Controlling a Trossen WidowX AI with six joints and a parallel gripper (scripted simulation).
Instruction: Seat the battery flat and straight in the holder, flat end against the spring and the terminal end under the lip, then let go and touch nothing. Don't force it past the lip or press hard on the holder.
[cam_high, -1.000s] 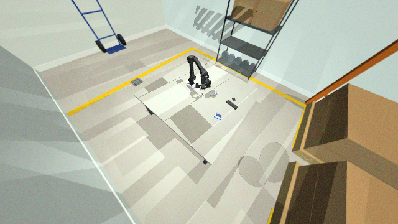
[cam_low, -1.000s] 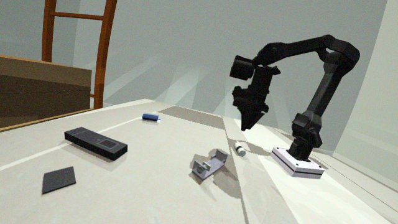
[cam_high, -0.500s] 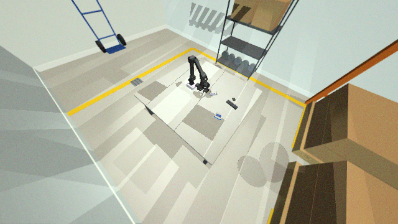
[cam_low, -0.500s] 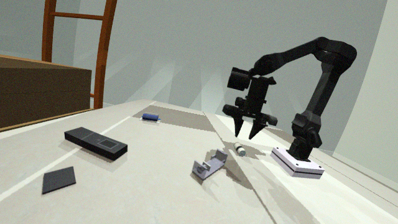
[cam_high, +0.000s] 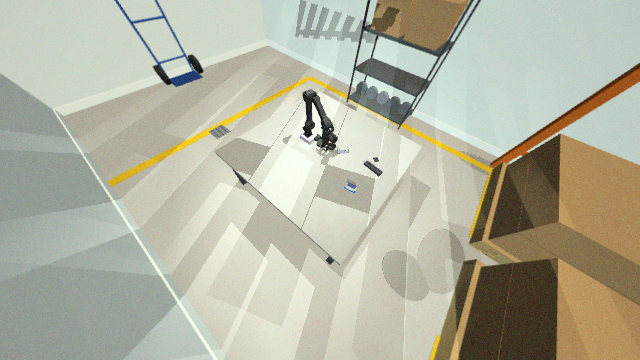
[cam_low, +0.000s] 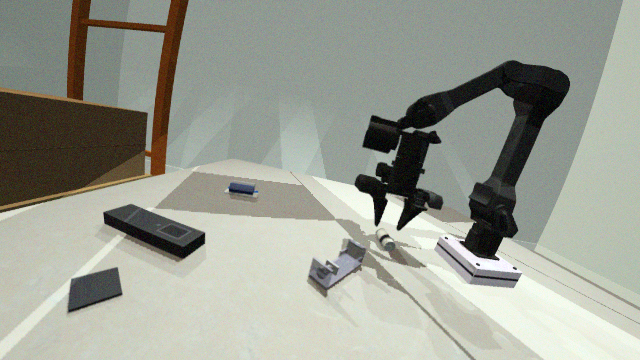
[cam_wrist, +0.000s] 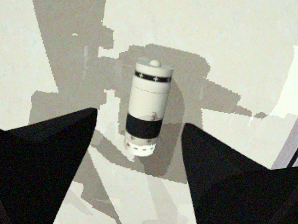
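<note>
A white battery (cam_low: 385, 240) (cam_wrist: 148, 105) with black bands lies on its side on the table. In the wrist view its terminal end with the small knob points up the frame, away from the gripper. My gripper (cam_low: 387, 227) (cam_wrist: 140, 123) is open and empty, pointing down just above the battery, with a fingertip on either side in the wrist view. The grey holder (cam_low: 340, 267) (cam_high: 343, 150) stands upright on the table near the battery, with raised ends; it is not in the wrist view. Its spring cannot be made out clearly.
A long black box-shaped device (cam_low: 155, 230) (cam_high: 373, 168) and a dark flat square (cam_low: 95, 289) (cam_high: 376, 159) lie on the holder's far side from the arm. A blue cylinder on a pale base (cam_low: 242, 188) (cam_high: 350, 186) lies farther off. The arm's white base (cam_low: 477, 267) stands near the battery.
</note>
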